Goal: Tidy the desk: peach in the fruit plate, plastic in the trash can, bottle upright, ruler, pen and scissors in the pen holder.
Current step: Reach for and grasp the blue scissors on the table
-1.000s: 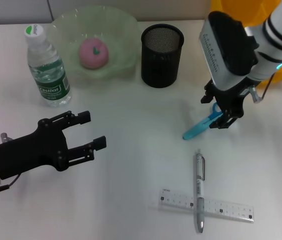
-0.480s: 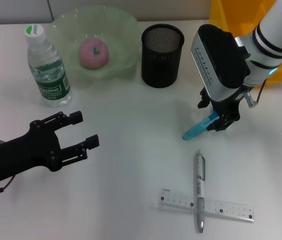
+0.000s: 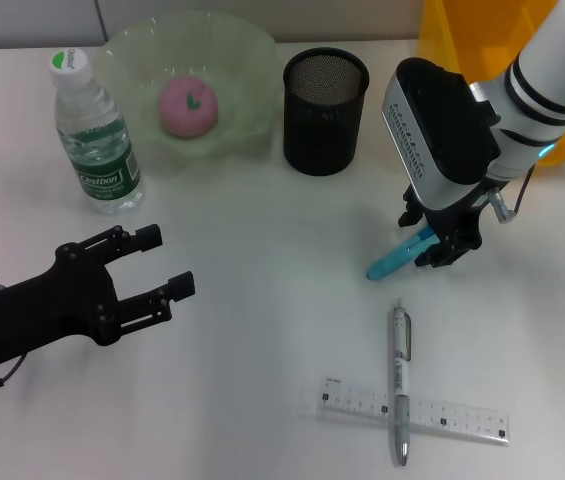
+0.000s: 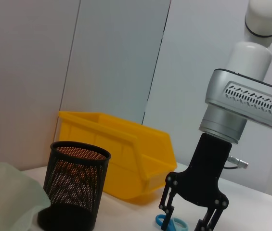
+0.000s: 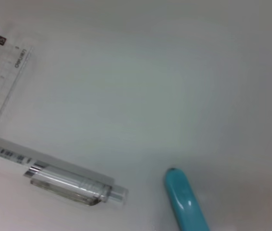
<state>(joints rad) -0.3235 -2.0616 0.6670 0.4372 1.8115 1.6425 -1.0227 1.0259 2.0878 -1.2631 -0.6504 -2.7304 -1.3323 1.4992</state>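
The blue scissors [image 3: 394, 260] lie flat right of centre, and my right gripper [image 3: 432, 238] stands over their handle end, open, a finger on each side. The left wrist view shows that gripper [image 4: 188, 219] with the blue handle rings [image 4: 174, 224] between its spread fingers. The silver pen [image 3: 400, 380] lies across the clear ruler [image 3: 417, 408] near the front edge. In the green fruit plate [image 3: 252, 50] rests the pink peach [image 3: 189, 105]. The bottle [image 3: 92, 135] stands upright beside it. My left gripper [image 3: 157, 268] hovers open at the front left. The plastic is out of view.
A black mesh pen holder [image 3: 325, 97] stands behind the scissors. At the back right, a yellow bin [image 3: 462, 30] sits partly behind my right arm. The right wrist view shows the scissors' tip [image 5: 184, 199], the pen [image 5: 73, 185] and the ruler [image 5: 1, 82].
My right gripper has shifted a little left and lower over the scissors' handles; the scissors stay put. The left arm has drawn back only slightly toward the front left.
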